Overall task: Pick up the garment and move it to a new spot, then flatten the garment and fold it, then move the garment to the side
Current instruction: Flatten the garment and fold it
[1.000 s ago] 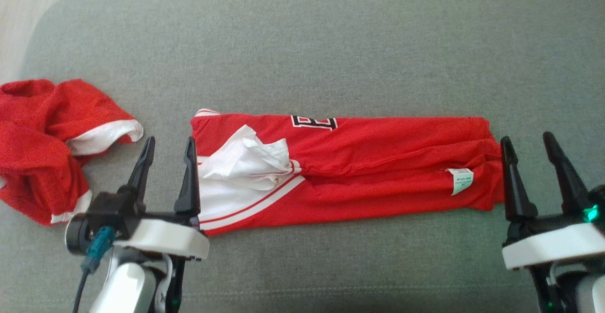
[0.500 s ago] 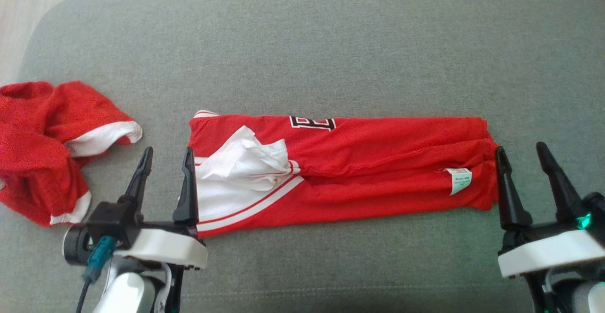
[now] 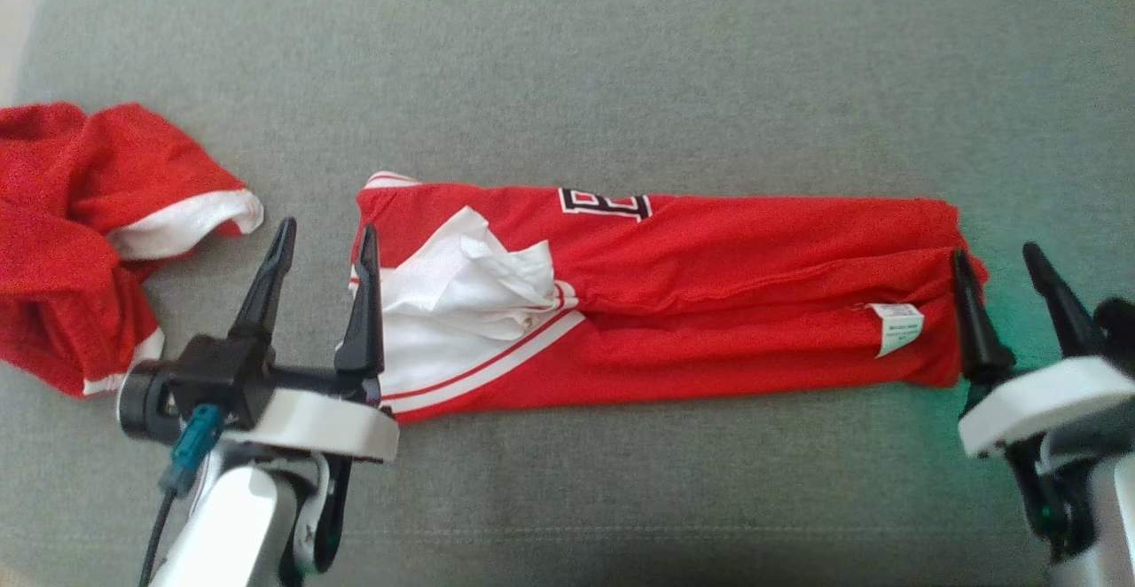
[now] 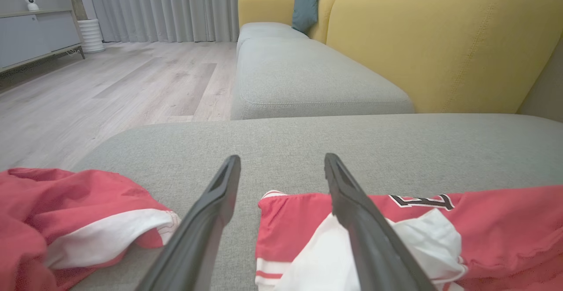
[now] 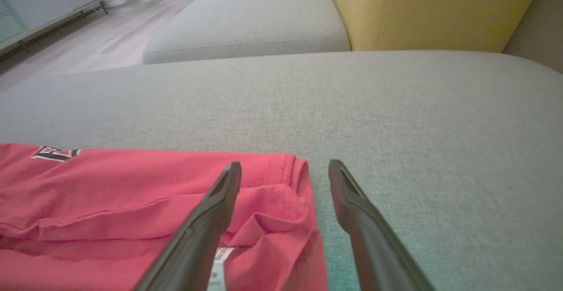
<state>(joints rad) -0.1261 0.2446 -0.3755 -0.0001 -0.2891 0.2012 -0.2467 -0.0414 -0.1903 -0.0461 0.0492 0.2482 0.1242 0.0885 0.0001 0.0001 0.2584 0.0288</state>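
Operator: Head view, work surface?
Technician: A grey sofa cushion point(image 3: 621, 55). The garment point(image 3: 727, 303), a red jersey folded into a long band, lies across its middle. A second red garment point(image 3: 71, 215) lies crumpled at the left, apart from it.
Operator: End effectors?
Technician: The left gripper point(image 3: 326, 227) is at the band's white-trimmed end, the right gripper point(image 3: 995, 252) at the hem end near the white label point(image 3: 896, 325). Both have their fingers spread wide.
Operator: Left wrist view?
Technician: One finger over the white trim, the other over bare cushion (yellow backrest point(image 4: 440, 40) and wooden floor point(image 4: 110, 84) behind).
Operator: Right wrist view?
Technician: One finger above the hem corner, the other above bare cushion, jaws apart
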